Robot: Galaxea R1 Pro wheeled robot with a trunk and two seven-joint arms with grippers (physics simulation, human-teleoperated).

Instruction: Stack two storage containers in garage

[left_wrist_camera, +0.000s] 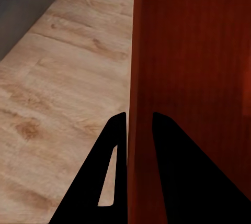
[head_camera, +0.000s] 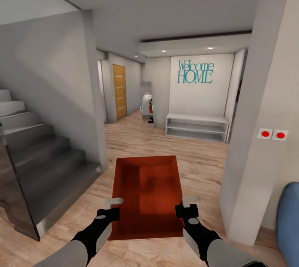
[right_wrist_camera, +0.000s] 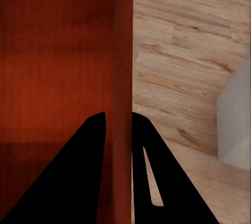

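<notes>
In front of the robot's trunk, above a light wood plank floor (head_camera: 199,163), one red-orange rectangular container with thin low walls and a flat bottom (head_camera: 148,195) is carried between two arms. Only this one container shows. It hangs level, clear of the planks, its long axis pointing away from the robot toward the hallway.

There are two grippers. The left gripper (head_camera: 109,212) sits at the container's left long wall, near the corner closest to the robot; in the left wrist view its two black fingers (left_wrist_camera: 175,166) stand one on each side of the thin red wall (left_wrist_camera: 137,77), nearly shut, pinching it. The right gripper (head_camera: 187,209) mirrors this on the right long wall; in the right wrist view its black fingers (right_wrist_camera: 83,171) likewise straddle the wall (right_wrist_camera: 123,51), closed down onto it, one inside the box and one outside.

Around the robot: one grey staircase (head_camera: 37,155) at the left, one white low shelf bench (head_camera: 196,127) against the far wall beneath one teal "Welcome HOME" lettering (head_camera: 195,72), one orange-brown wooden door (head_camera: 119,91) further back, two red round buttons on white plates (head_camera: 273,134) on the white pillar at the right, and one blue rounded cushion edge (head_camera: 289,221) at the lower right.
</notes>
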